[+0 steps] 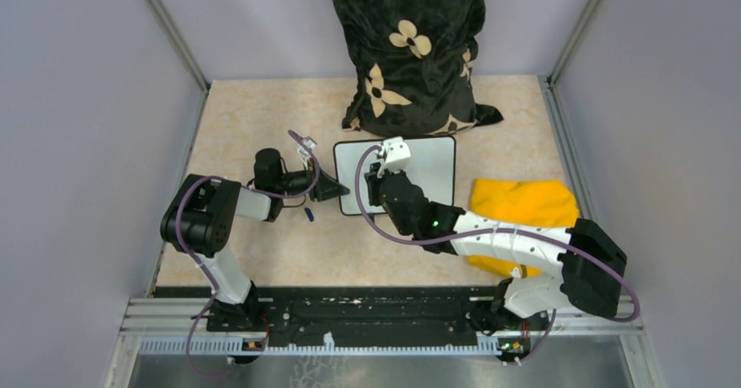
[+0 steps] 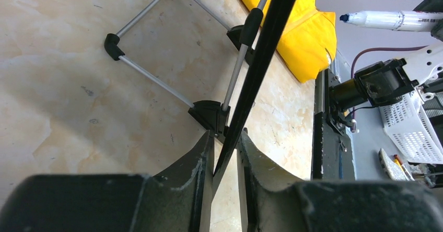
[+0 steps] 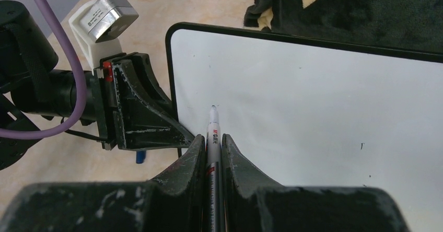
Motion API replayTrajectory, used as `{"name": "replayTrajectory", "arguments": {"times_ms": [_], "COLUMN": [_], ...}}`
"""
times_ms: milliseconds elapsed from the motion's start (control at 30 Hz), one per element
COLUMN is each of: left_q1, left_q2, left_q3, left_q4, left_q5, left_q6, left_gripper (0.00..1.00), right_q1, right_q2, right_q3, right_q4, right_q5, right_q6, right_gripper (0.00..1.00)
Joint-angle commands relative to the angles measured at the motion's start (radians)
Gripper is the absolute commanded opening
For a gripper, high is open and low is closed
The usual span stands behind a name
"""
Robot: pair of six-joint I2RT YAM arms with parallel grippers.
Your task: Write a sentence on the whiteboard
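Three grey walls (image 1: pixel 70 100), beige tabletop (image 1: pixel 262 117); R fingers (image 3: pixel 201 149) pinch marker (image 3: pixel 213 132); L fingers (image 2: pixel 205 156) straddle whiteboard (image 3: pixel 313 101), grip unclear.

Diffuse overhead light falls evenly on the bench (image 1: pixel 262 117), casting only soft shadows under the arms, and the whiteboard (image 1: pixel 432 156) is bright without glare. In the wrist views, the left end effector (image 2: pixel 226 138) and the right end effector (image 3: pixel 213 137) with its marker (image 3: pixel 213 138) are soft-focused at the lower edge, while surfaces beyond are sharper.

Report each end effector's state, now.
Left end effector: straddles the edge of the whiteboard; clamped or not, cannot tell.
Right end effector: shut on the marker.
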Motion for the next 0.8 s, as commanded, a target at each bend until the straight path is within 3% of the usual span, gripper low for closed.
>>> {"name": "replayTrajectory", "arguments": {"times_ms": [0, 600, 767], "left_q1": [-0.004, -0.004, -0.004], "left_q2": [0.012, 0.020, 0.024], "left_q3": [0.014, 0.018, 0.013], "left_q4": [0.020, -0.010, -0.019], "left_q5": [0.021, 0.011, 0.005], "left_q6": [0.024, 0.054, 0.068], "left_gripper": [0.27, 0.18, 0.37], "right_q1": [0.013, 0.013, 0.013], "right_q2": [-0.001, -0.033, -0.050], "right_q3": [0.044, 0.013, -0.010], "right_q4": [0.062, 0.068, 0.074], "right_q5": [0.005, -0.021, -0.019], "right_q6": [0.000, 0.020, 0.027], "right_gripper": [0.00, 0.00, 0.00]}}
